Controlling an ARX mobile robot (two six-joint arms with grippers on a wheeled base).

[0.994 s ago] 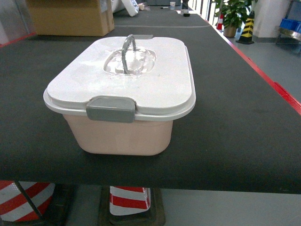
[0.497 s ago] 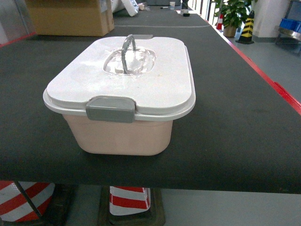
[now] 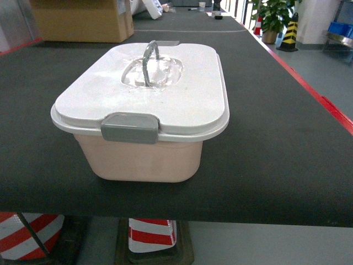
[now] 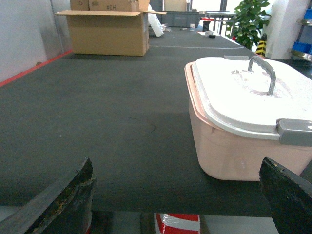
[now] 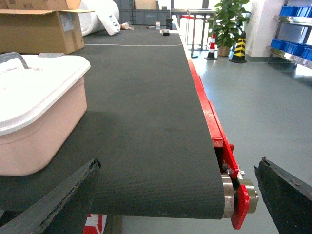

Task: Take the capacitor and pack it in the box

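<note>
Head view: the box [image 3: 144, 118] sits near the front edge of the dark belt [image 3: 276, 138], lid [image 3: 149, 88] on, the grey clip [image 3: 130, 127] on its near short end shut over the rim. Its long axis runs away from the camera along the belt, leaning slightly to the right at the far end. The arched handle [image 3: 150, 58] stands upright in the lid's recess. A cardboard carton [image 3: 83, 19] stands far back on the left. Neither gripper shows here.

Left wrist view: the left gripper [image 4: 178, 200] is spread wide, its two dark fingertips [image 4: 63, 202] at the bottom corners with nothing between them. The box [image 4: 243, 141] lies ahead and to the right of it, near the right fingertip, not touching as far as can be seen; its short end faces this camera.

Right wrist view: the right gripper [image 5: 178, 200] is likewise wide apart and holding nothing, fingertips [image 5: 58, 204] low at the frame corners. The box [image 5: 36, 122] lies ahead and to its left, just beyond the left fingertip. The belt's red edge [image 5: 209, 122] and end roller [image 5: 239, 192] lie ahead to the right.
</note>
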